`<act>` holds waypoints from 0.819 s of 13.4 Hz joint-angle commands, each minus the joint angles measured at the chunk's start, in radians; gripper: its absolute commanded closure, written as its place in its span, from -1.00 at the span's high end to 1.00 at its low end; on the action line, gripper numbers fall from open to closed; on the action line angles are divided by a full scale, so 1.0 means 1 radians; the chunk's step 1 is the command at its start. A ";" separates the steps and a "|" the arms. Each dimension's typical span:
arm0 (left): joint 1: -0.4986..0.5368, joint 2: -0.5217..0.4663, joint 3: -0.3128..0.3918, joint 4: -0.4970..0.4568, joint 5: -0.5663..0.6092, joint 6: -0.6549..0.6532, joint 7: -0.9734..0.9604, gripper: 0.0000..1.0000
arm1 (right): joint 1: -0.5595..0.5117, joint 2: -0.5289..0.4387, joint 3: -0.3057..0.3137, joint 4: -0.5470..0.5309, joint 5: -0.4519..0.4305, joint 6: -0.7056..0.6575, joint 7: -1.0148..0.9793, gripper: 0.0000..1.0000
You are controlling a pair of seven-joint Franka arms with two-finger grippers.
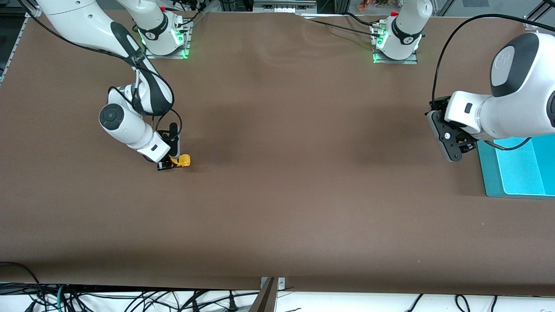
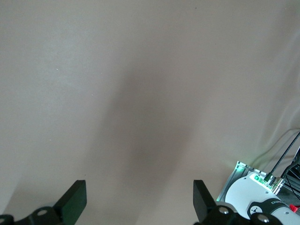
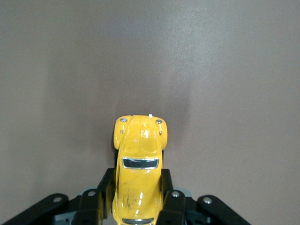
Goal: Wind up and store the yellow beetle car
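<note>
The yellow beetle car (image 1: 184, 160) (image 3: 138, 161) is a tiny rounded toy with dark windows, down at the brown table toward the right arm's end. My right gripper (image 1: 172, 164) (image 3: 138, 187) is shut on the car, its black fingers (image 3: 104, 190) pressing both sides of the body while the nose sticks out ahead. My left gripper (image 1: 451, 145) (image 2: 139, 201) hangs open over the table at the left arm's end, beside the bin, with nothing between its fingers (image 2: 74, 200). The left arm waits.
A turquoise bin (image 1: 518, 169) stands at the left arm's end of the table, partly under that arm. Both arm bases (image 1: 167, 37) (image 1: 396, 41) are along the table's edge farthest from the front camera. Cables lie past the nearest edge.
</note>
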 commanded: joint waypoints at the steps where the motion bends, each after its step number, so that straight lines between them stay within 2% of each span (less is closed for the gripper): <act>1: 0.003 -0.009 -0.002 -0.012 0.020 0.012 0.020 1.00 | -0.048 0.026 0.002 -0.016 -0.014 0.042 -0.056 -0.74; 7: 0.000 -0.008 -0.004 -0.012 0.015 0.012 0.020 1.00 | -0.196 0.026 -0.017 -0.030 -0.014 0.039 -0.189 -0.72; 11: 0.000 -0.006 -0.004 -0.017 0.012 0.012 0.020 1.00 | -0.252 0.026 -0.096 -0.026 -0.008 0.036 -0.292 -0.72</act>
